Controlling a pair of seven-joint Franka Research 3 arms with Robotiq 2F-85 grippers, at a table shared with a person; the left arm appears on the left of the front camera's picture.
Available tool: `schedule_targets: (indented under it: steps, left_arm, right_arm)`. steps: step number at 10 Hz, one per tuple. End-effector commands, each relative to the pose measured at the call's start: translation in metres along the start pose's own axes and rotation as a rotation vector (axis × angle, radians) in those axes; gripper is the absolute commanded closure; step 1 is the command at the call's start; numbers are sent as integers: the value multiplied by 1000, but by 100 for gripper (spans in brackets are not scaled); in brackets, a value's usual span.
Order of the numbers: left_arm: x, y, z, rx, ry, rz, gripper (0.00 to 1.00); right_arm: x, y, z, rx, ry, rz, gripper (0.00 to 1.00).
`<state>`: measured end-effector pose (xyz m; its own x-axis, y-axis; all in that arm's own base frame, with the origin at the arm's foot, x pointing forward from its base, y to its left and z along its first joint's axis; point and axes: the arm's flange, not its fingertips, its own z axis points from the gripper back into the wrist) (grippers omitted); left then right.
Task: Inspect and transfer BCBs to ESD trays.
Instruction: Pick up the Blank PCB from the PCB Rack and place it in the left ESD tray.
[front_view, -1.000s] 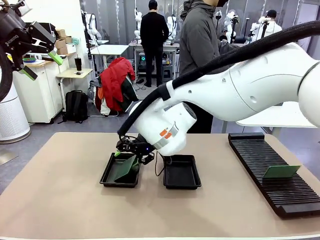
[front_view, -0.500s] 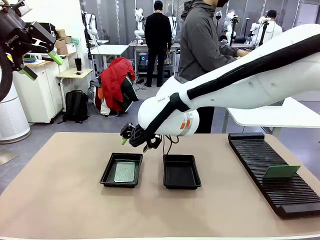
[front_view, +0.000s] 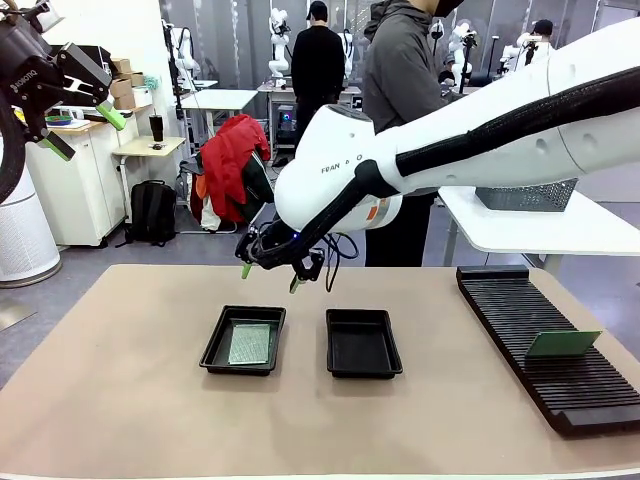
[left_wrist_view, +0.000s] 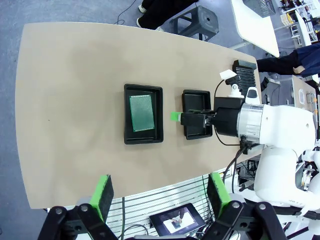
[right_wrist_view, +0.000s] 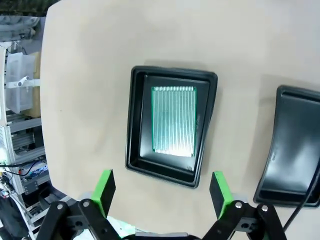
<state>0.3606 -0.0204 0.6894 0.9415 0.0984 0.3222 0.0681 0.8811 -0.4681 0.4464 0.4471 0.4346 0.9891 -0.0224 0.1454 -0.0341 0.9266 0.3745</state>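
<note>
BCB (front_view: 249, 342) laid flat in the ESD tray (front_view: 213, 347) left of the table's (front_view: 120, 400) middle.
The right gripper (front_view: 270, 278) is seen spread wide and empty above the tray's far edge; a second earlier the board was gripped, tilted.

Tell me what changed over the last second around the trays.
The right gripper let go of the BCB it had tilted into the left ESD tray and rose clear, fingers open; the board now lies flat. Unchanged: the left gripper open and raised, the other tray empty, the second board standing in the rack.
</note>
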Motion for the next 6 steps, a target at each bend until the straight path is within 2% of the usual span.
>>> schedule_targets:
  steps: [1, 4, 5, 6]
  left_arm:
    - [0, 1, -1, -1, 0, 2, 0]
    - [0, 1, -1, -1, 0, 2, 0]
    - [0, 1, -1, -1, 0, 2, 0]
    - [0, 1, -1, -1, 0, 2, 0]
  right_arm:
    - [-3, 4, 2, -36, 43, -49, 0]
    - [-8, 2, 3, -85, 69, -77, 0]
    - [-7, -1, 2, -107, 50, -80, 0]
    - [-7, 0, -2, -48, 70, -48, 0]
